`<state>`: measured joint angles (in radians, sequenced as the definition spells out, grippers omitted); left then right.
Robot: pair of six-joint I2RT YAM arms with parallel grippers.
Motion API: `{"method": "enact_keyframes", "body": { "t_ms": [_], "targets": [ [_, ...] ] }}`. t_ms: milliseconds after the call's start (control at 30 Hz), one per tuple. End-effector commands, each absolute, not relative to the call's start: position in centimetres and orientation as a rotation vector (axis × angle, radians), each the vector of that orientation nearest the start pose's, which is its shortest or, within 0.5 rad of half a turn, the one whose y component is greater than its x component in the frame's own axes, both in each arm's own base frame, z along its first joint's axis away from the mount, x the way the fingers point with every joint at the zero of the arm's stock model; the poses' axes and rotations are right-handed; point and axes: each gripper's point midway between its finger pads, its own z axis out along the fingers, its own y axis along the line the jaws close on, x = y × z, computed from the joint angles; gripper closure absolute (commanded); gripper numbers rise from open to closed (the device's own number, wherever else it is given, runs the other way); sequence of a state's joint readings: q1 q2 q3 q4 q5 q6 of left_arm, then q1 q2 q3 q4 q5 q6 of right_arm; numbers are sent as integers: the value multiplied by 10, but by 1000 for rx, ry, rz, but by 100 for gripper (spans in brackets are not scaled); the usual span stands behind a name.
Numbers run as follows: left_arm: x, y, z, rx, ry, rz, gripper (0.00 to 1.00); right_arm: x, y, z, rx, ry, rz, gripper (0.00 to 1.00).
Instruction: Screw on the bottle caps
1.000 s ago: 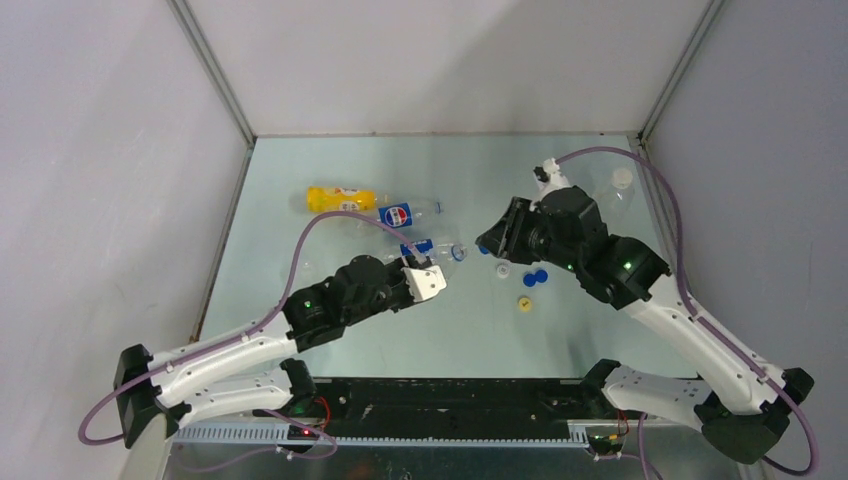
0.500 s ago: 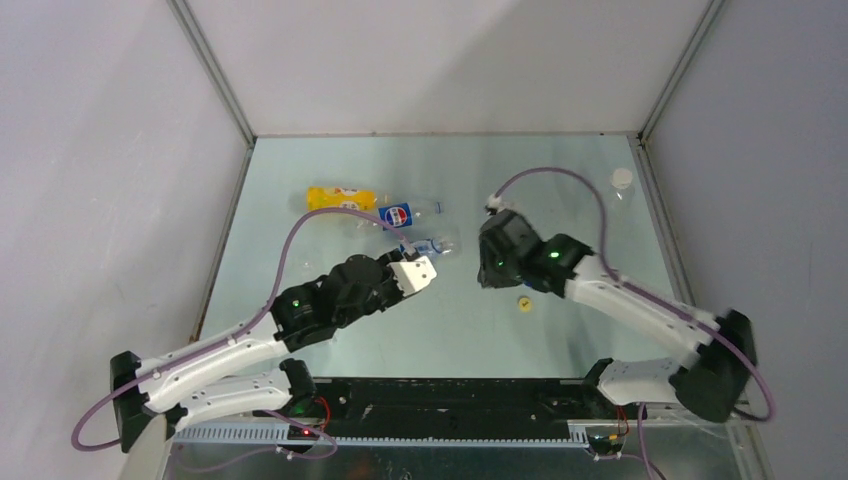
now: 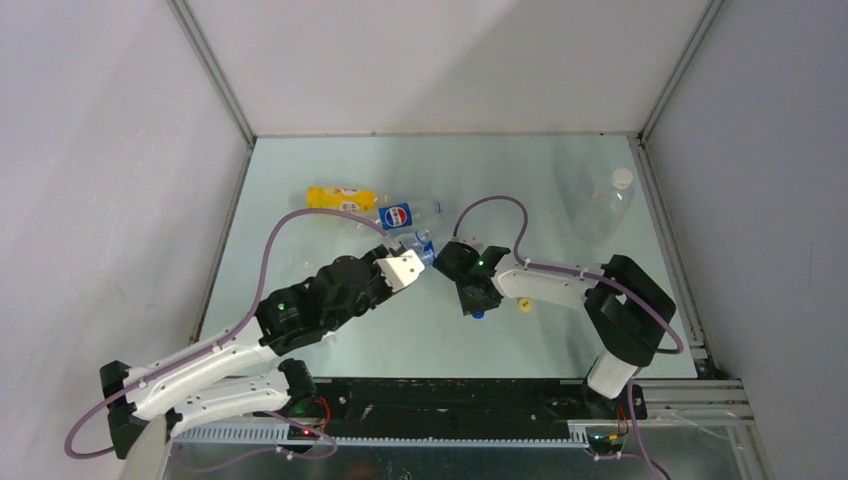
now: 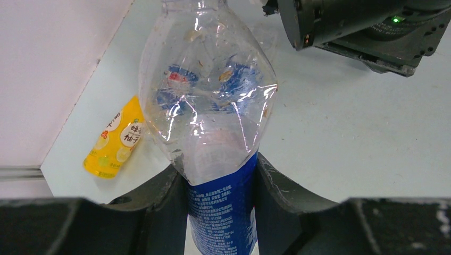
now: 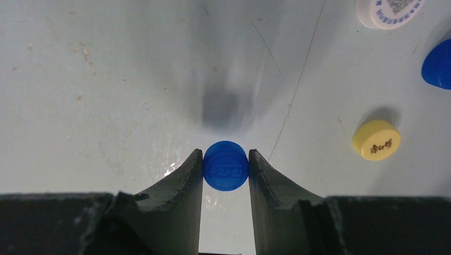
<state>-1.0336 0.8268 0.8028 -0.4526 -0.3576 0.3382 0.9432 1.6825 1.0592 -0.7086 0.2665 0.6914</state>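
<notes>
My left gripper (image 4: 220,178) is shut on a clear bottle with a blue label (image 4: 207,95), gripping it at the label, neck pointing away. In the top view the left gripper (image 3: 405,268) holds this bottle (image 3: 421,244) near the table's middle. My right gripper (image 5: 225,158) points down at the table, shut on a blue cap (image 5: 225,169) with the cap between its fingertips. In the top view the right gripper (image 3: 472,296) is just right of the held bottle, with the blue cap (image 3: 478,314) at its tip.
A yellow cap (image 5: 376,140), a white cap (image 5: 388,10) and another blue cap (image 5: 439,64) lie right of my right gripper. A yellow-orange bottle (image 3: 340,197) and a blue-labelled bottle (image 3: 400,214) lie at the back left. An unlabelled clear bottle (image 3: 603,205) stands at the back right.
My right arm has moved down to the table and now grips a blue cap. My left gripper has shifted slightly left with its bottle.
</notes>
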Motion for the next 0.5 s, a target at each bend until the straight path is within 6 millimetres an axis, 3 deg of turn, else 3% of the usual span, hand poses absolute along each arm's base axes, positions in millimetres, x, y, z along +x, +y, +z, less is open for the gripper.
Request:
{"method": "enact_keyframes", "body": {
  "t_ms": [0,267,400,467],
  "targets": [
    [209,-195,243,1006,1672,-84,79,204,252,22,-265,2763,16,67],
    [209,-189,243,1012,1669,-53,79,197,258,22,-411,2798,94,39],
    [209,-187,244,1017,1670,-43,79,194,253,30,-441,2814,112,34],
    [209,-186,244,1016,1672,-41,78,195,246,37,-344,2833,116,34]
  ]
}}
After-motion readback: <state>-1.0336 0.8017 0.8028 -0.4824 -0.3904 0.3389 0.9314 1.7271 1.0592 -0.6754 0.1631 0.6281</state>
